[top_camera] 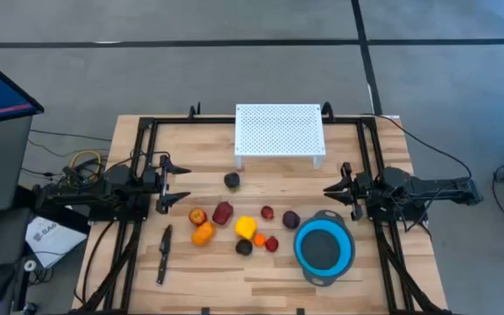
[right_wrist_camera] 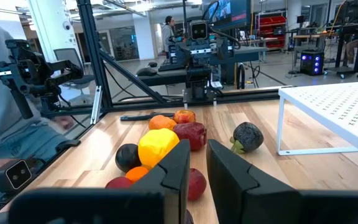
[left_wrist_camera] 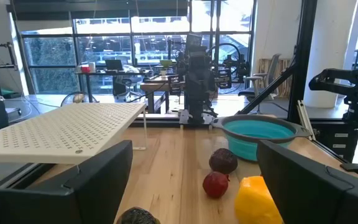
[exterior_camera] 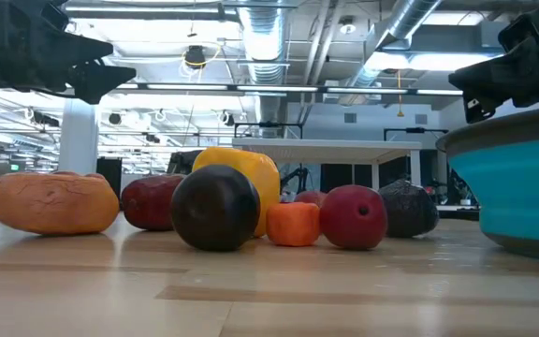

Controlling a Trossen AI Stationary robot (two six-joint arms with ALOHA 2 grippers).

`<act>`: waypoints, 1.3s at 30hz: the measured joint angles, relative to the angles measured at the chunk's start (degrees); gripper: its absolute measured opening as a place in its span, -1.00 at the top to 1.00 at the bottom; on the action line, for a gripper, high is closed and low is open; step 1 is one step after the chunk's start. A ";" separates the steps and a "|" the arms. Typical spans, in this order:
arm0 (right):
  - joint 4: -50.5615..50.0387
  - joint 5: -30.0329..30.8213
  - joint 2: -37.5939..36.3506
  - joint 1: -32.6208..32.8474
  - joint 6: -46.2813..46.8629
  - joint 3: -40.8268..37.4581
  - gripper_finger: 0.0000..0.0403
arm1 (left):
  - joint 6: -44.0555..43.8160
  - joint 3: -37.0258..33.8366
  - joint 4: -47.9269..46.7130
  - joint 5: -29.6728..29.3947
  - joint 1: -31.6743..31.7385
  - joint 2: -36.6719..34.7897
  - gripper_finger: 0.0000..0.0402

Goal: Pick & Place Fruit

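Blue bowl (top_camera: 324,249), grey inside, sits at table's 5 o'clock w/ nothing in it. No legible writing on the table. Fruit (top_camera: 245,227): small rounded toys, red, orange, yellow, dark purple, near-black, clustered mid-table at bowl's 9 o'clock; one dark piece (top_camera: 232,180) apart at cluster's 12, near white perforated stand (top_camera: 280,131). Black knife (top_camera: 163,255) at cluster's 8. Left gripper (top_camera: 185,183) at 9, jaws wide. Right gripper (top_camera: 328,192) at 3, jaws narrow, holding nothing.
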 joint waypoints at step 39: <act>3.28 0.77 0.02 -0.44 15.69 0.00 0.75 | -0.02 -0.01 0.46 0.02 -0.01 0.00 -0.68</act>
